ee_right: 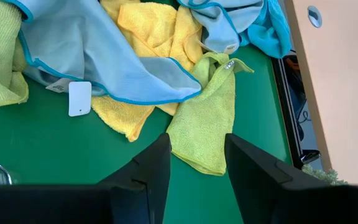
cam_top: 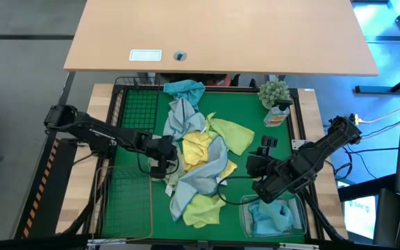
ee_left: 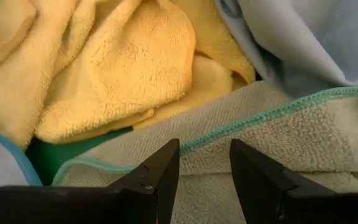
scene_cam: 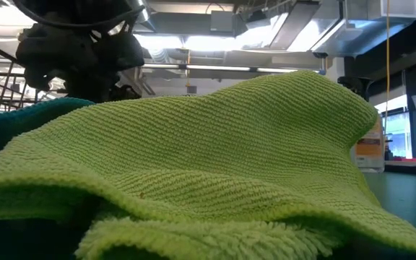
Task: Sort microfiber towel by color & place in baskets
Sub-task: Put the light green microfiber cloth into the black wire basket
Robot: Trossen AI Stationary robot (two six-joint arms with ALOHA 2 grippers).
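A heap of microfiber towels lies mid-table: teal (cam_top: 185,88), pale blue (cam_top: 179,114), yellow (cam_top: 194,146), lime green (cam_top: 233,134) and another lime one (cam_top: 203,208) that fills the low view (scene_cam: 215,166). My left gripper (cam_top: 164,163) is open at the heap's left side, its fingers over a beige towel with teal stitching (ee_left: 278,143), next to the yellow towel (ee_left: 123,68). My right gripper (cam_top: 259,167) is open and high over the mat, right of the heap; a lime towel (ee_right: 207,118) shows beyond its fingers. The clear tub (cam_top: 245,221) holds a blue towel (cam_top: 269,217). My left gripper (ee_left: 204,152) has its open fingertips (ee_left: 166,158) down at the beige towel's teal-stitched edge (ee_left: 216,134), coming from the table's left side. Whether they touch the cloth, I cannot tell.
A black wire basket (cam_top: 136,104) stands at the far left and a tan wire basket (cam_top: 127,201) at the near left. A small potted plant (cam_top: 275,94) sits at the far right corner. Bare green mat (cam_top: 276,139) lies between the heap and the right edge.
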